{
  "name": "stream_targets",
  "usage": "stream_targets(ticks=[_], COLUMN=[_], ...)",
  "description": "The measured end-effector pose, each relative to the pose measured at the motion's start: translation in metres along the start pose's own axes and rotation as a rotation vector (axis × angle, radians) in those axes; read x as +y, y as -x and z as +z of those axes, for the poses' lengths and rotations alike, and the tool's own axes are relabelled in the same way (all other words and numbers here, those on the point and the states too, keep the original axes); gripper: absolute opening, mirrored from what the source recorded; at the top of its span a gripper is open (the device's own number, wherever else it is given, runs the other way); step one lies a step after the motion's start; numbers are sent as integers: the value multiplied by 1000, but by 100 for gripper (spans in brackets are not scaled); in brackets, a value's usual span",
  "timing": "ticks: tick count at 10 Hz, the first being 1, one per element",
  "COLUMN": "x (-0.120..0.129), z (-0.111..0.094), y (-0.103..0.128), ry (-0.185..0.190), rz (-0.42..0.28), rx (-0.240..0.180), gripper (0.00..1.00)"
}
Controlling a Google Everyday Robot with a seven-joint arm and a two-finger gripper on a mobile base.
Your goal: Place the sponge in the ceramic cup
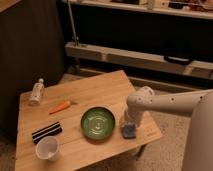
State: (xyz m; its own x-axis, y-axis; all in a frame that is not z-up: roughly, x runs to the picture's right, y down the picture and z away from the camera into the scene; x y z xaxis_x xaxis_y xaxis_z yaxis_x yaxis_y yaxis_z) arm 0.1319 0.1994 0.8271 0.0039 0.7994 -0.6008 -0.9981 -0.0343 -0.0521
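On the left of the bench point(95, 90), a pale bottle point(36, 92) is lying on its side near the back edge, with a carrot point(60, 106) lying to its right. Nearer the front, a striped block point(47, 132) is lying just behind the cup point(47, 148). A green bowl point(98, 123) is sitting mid-bench. Just right of it, the sponge point(129, 131) is lying near the bench's right edge, well apart from the cup. The tool point(128, 121) is hanging directly over the sponge, jaws standing wide. The fingers are hiding the back edge of it, so contact is hard to judge. The arm point(165, 102) is running off the frame's right edge.
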Motion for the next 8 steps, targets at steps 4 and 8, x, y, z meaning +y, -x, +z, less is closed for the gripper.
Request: stream_targets(ticks=[4, 8], x=[8, 5], z=[11, 12], y=[1, -2], ry=[-37, -25], rz=[13, 62], rx=[-30, -48], gripper=[51, 11])
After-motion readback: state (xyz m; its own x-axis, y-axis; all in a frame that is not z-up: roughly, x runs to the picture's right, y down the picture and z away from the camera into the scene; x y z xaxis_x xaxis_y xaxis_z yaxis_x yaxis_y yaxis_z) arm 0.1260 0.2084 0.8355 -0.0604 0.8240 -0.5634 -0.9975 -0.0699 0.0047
